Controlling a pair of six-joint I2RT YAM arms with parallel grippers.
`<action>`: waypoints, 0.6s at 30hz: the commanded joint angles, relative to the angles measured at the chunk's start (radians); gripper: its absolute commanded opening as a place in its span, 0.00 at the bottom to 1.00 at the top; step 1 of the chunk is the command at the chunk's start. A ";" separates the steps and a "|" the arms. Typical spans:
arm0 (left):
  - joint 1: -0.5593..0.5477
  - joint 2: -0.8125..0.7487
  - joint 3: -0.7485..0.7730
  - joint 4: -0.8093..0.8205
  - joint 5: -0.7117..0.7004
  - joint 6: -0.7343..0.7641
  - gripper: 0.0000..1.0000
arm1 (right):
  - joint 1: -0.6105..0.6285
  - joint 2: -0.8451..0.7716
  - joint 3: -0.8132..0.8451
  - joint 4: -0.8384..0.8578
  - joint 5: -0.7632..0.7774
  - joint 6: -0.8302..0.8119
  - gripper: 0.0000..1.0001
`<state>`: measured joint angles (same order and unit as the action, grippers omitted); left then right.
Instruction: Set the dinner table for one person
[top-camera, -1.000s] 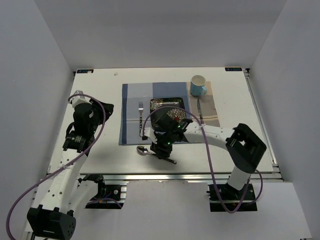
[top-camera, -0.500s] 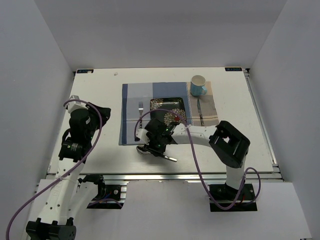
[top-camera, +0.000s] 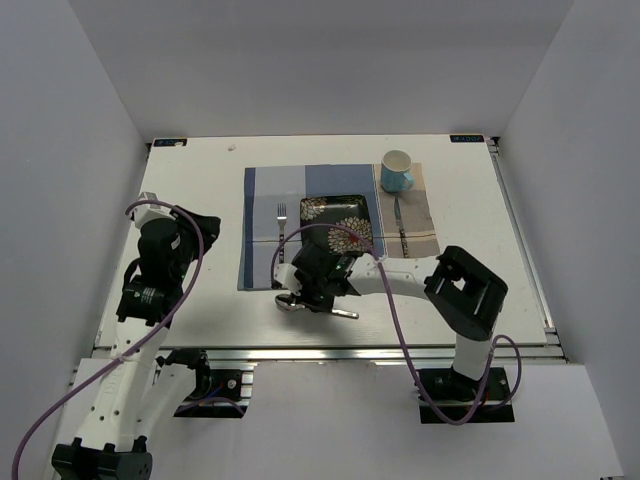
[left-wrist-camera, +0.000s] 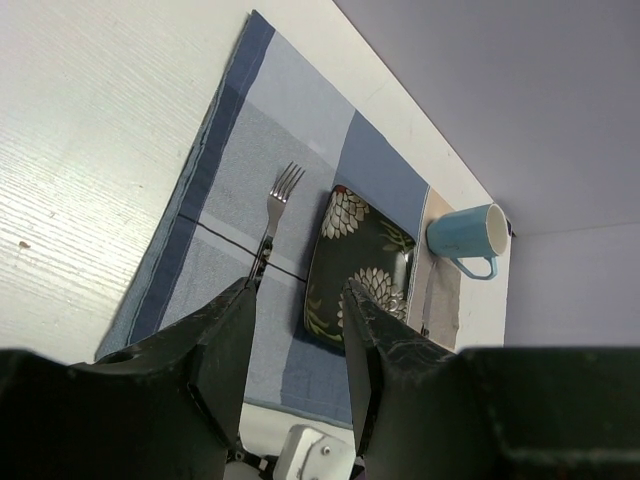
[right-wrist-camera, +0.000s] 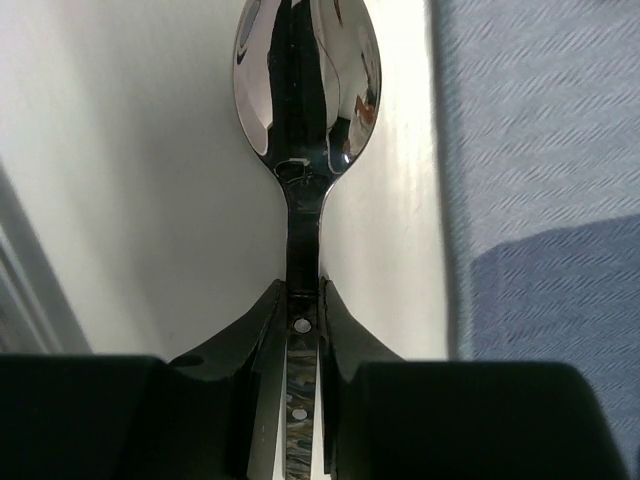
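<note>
Change over the last second: the right tool (right-wrist-camera: 303, 300) is shifted left along the spoon (right-wrist-camera: 305, 75) and narrowed from wide to clamped. In the right wrist view both fingers are seen pressed against the handle just behind the bowl, so a grip on the spoon is read. The spoon is seen turned slightly in the top view. It lies nearly where it did, on the bare desk (top-camera: 200, 180) just off the near edge of the placemat (top-camera: 270, 200), with the bowl to the left. Whether it is lifted off the surface cannot be told. The left tool (left-wrist-camera: 298, 300) is held partly open and empty over the left side of the desk, and its pose is essentially unchanged from half a second ago. The desk spans the view ahead of both arm bases, with the placemat near its middle. The plate (top-camera: 330, 208), the fork (top-camera: 281, 225) left of it, the knife (top-camera: 400, 222) right of it and the mug (top-camera: 397, 172) at the far right corner are already placed. Judgement: pick of the last loose item is just completed, and the task is judged nearly done. A lift and transfer to the right of the plate, near the knife, is expected. Risk: the thin handle may pivot in the pinch if it is lifted fast.
</note>
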<state>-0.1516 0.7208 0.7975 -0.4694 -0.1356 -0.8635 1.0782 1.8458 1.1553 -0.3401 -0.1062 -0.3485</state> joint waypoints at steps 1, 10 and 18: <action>0.007 -0.004 0.008 0.021 -0.010 -0.002 0.50 | 0.008 -0.052 -0.060 -0.054 -0.050 -0.050 0.00; 0.007 0.043 0.005 0.069 0.021 0.003 0.50 | -0.046 -0.292 -0.089 0.022 -0.188 -0.035 0.00; 0.007 0.077 -0.006 0.110 0.039 -0.005 0.50 | -0.390 -0.372 -0.092 0.113 -0.086 0.134 0.00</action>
<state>-0.1516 0.7971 0.7967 -0.3962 -0.1146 -0.8650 0.8101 1.4811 1.0641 -0.2798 -0.2523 -0.2897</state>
